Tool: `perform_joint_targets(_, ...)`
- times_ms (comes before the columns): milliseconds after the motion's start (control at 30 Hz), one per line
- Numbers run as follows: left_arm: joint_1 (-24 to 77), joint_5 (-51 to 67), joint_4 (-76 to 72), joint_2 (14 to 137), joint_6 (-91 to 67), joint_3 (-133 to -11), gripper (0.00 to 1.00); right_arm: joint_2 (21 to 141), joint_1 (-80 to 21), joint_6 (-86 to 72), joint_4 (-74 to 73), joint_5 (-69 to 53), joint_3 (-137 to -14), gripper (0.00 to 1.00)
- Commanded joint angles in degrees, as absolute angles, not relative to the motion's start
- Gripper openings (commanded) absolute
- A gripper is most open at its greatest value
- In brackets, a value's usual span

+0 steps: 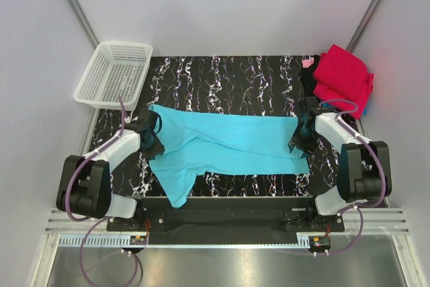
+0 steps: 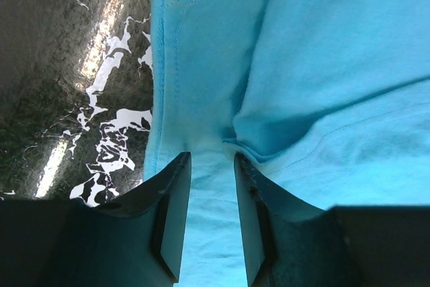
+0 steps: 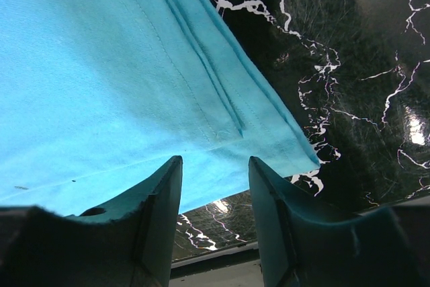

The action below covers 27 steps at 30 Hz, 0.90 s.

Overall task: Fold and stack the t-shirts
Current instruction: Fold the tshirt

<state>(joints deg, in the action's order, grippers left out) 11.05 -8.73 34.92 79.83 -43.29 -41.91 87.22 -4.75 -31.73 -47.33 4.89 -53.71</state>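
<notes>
Turquoise t-shirt (image 1: pixel 228 146) spans the bench (image 1: pixel 222 75) left to right, hem rightward.
Left gripper (image 2: pixel 211 159) and right gripper (image 3: pixel 215 162), both spread, hide its ends; what lies under the red t-shirt (image 1: pixel 344 75) is indistinct.

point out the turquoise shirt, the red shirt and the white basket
turquoise shirt (image 1: pixel 235 142), top view, middle of its body
red shirt (image 1: pixel 342 75), top view, centre of the bundled cloth
white basket (image 1: pixel 114 72), top view, its mesh floor

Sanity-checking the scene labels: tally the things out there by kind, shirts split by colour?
Turquoise t-shirt: 1
Red t-shirt: 1
White basket: 1
Total: 3
Black cloth and pink cloth peek from under the red one, too hidden to count.
</notes>
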Motion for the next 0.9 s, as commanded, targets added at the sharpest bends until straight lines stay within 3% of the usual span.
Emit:
perform_joint_targets(0, 10.7, -8.1, 32.8, 76.4, -42.9, -42.8, 0.37, 87.5, -5.4, -31.6, -46.2, 5.1, -53.9, 0.51)
perform_joint_targets(867, 10.7, -3.7, 22.9, 70.6, -42.5, -36.7, 0.32, 90.0, -7.3, -32.3, -46.1, 5.9, -54.6, 0.52)
